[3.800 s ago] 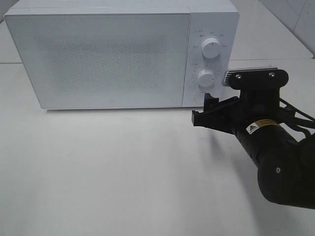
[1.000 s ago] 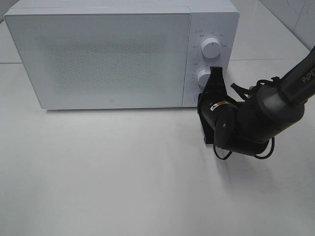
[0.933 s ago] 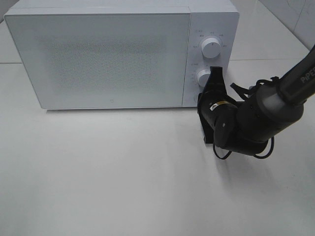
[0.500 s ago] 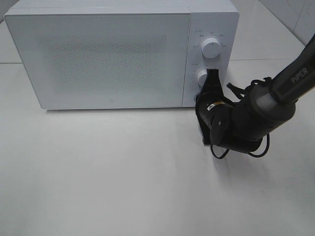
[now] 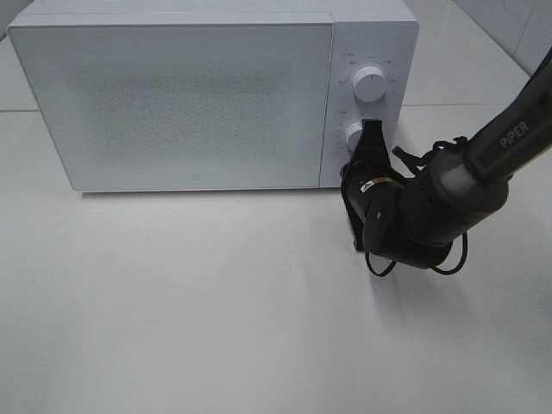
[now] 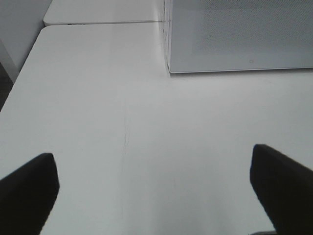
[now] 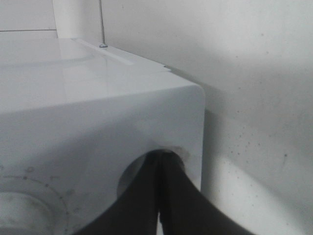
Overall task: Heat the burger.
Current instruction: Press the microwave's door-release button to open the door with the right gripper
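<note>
Right gripper, fingers pressed together, has moved in w/ tips on microwave door button, so opening is starting; left gripper spread; burger not in view.

The microwave is smooth white plastic, its door finely speckled; the table matt.

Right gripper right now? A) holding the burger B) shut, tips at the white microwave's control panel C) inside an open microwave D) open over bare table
B: the right gripper has its tips pressed together in the round recess on the control panel of the white microwave.
</note>
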